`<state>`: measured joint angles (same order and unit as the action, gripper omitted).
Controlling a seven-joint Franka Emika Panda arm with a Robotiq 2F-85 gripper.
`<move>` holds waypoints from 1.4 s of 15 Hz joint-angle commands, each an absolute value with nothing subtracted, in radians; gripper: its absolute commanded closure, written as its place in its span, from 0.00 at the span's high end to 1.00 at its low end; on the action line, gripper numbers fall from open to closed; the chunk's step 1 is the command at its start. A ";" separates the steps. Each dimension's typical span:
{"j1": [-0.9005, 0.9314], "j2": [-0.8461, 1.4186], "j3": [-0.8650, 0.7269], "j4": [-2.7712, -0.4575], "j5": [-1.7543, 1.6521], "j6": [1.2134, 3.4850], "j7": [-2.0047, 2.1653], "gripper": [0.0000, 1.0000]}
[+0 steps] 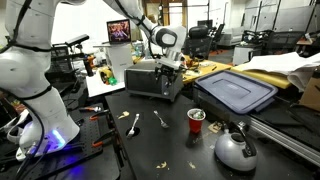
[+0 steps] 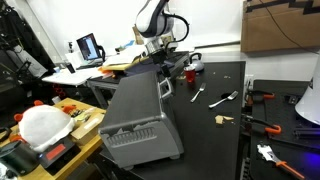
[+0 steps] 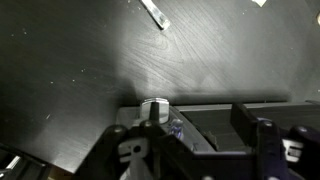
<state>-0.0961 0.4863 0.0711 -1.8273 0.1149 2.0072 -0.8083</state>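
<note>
Now we're right over the toaster [image 1: 152,80], sat on the dark table [image 1: 170,150], far & left of the red cup [image 1: 196,118]. Gripper [image 1: 168,66] hangs just above its top edge. Wrist view shows fingers [image 3: 122,150] wide apart, nothing held, small silver knob [image 3: 152,108] just ahead of them. Approach step, we reckon. Next move needs the fingers to close, jaws centred on that knob, w/o bumping the casing.

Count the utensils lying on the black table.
2. A silver metal utensil lies in front of the grey metal appliance. A darker grey utensil lies beside it, nearer the red cup. More may be hidden behind the appliance.
</note>
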 commanded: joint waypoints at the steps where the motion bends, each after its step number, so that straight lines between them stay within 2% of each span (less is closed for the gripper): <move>1: -0.099 0.483 0.077 -1.829 0.099 2.033 -0.819 0.42; 7: -0.104 0.483 0.072 -1.825 0.081 2.066 -0.813 0.01; 21: -0.096 0.442 0.056 -1.867 0.069 2.153 -0.746 0.04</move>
<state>-0.1021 0.4912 0.0663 -1.8278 0.0920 2.0691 -0.7935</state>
